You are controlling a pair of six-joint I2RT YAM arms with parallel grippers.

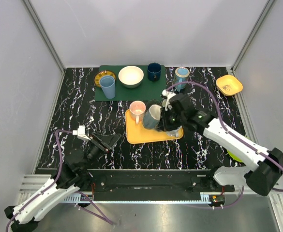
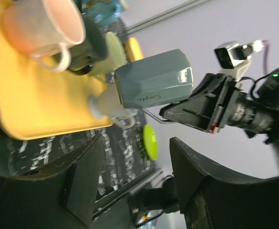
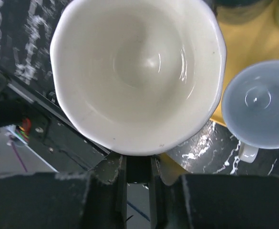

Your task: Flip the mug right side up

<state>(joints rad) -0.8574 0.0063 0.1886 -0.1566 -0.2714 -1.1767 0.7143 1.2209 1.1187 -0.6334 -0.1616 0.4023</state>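
Note:
The mug (image 1: pixel 152 117) is grey outside and white inside. My right gripper (image 1: pixel 166 118) is shut on it and holds it tilted above the yellow tray (image 1: pixel 151 136). In the right wrist view its white mouth (image 3: pixel 139 71) faces the camera, with the gripper (image 3: pixel 138 167) closed on a dark part at its rim side. In the left wrist view the mug (image 2: pixel 153 81) lies sideways in the air above the tray (image 2: pixel 34 100). My left gripper (image 1: pixel 110 140) is open and empty, left of the tray; it also shows in its own view (image 2: pixel 134 157).
A pink mug (image 1: pixel 137 110) stands upright on the tray with a dark cup (image 1: pixel 156 103) to its right. On the green mat (image 1: pixel 151 91) are a blue cup (image 1: pixel 107 87), a white bowl (image 1: pixel 131 76) and a dark blue mug (image 1: pixel 154 71). A light blue mug (image 1: pixel 182 75) and a yellow bowl (image 1: pixel 229 85) stand at the back right.

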